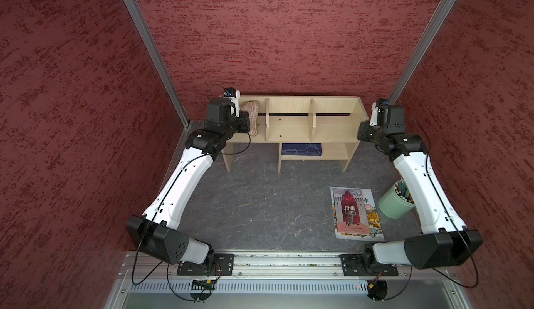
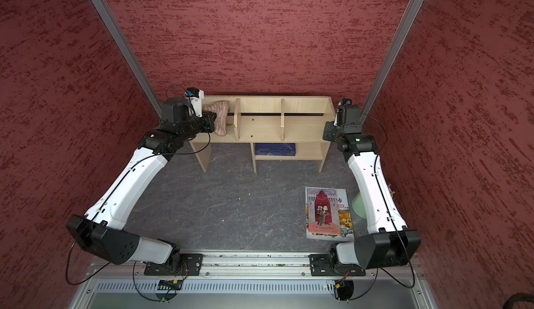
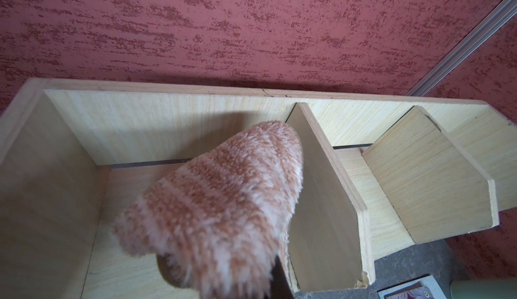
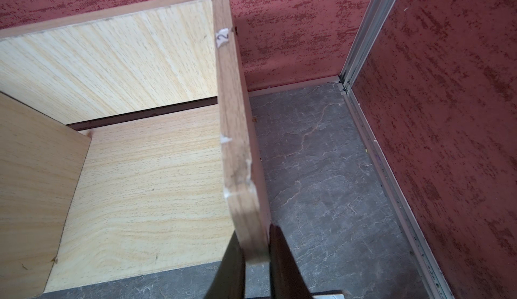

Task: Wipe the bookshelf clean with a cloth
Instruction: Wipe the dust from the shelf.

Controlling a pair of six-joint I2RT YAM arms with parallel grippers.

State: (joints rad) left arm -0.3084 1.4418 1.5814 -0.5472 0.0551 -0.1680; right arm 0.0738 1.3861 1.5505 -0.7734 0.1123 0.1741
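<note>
**While the right arm clamps the shelf's end, the left holds the cloth in the end bay**

Where the dark surface (image 1: 260,200) meets its back edge, the bookshelf (image 1: 289,129) (image 2: 260,128) stands wide and low. The left arm (image 1: 185,183) rises from the front rail and stretches toward the back left corner, its wrist bent in over the shelf's left end. The right arm (image 1: 419,189) mirrors it toward the back right corner, wrist turned in at the shelf's right side panel.

A red-covered picture book (image 1: 355,212) lies flat toward the front right corner. Just beside it stands a green cup (image 1: 394,203) of pens, and a blue book (image 1: 302,148) lies on the lower shelf.

The right gripper (image 4: 254,236) (image 1: 362,132) is closed on the front edge of the right side panel, one finger on each face. The left gripper (image 1: 245,124) (image 2: 209,122) is all but shut on the cloth (image 1: 250,114) (image 3: 223,199). The cloth sits bunched in the left top bay, close by the first divider. Whether it touches the divider I cannot tell.
</note>
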